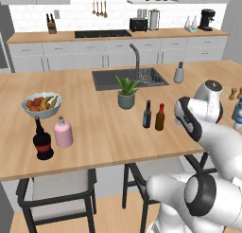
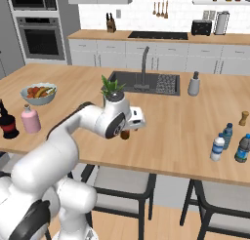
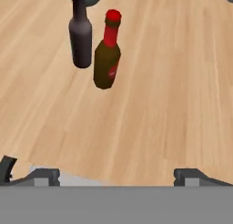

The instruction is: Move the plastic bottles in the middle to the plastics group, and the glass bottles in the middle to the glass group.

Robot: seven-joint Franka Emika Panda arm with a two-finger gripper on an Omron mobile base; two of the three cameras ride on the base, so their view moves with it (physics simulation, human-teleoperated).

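Currently gripper (image 3: 113, 175) wide open, empty, hovering over worktop (image 3: 173, 104) short of 2 glass bottles, amber red-cap bottle (image 3: 107, 54) just beside dark bottle (image 3: 80, 34), both upright mid-worktop, prob lining up for the amber one, nearest.

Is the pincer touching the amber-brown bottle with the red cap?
Apart. In the hand view the open pincer has its fingertips at the bottom, with bare countertop between them and the amber-brown bottle.
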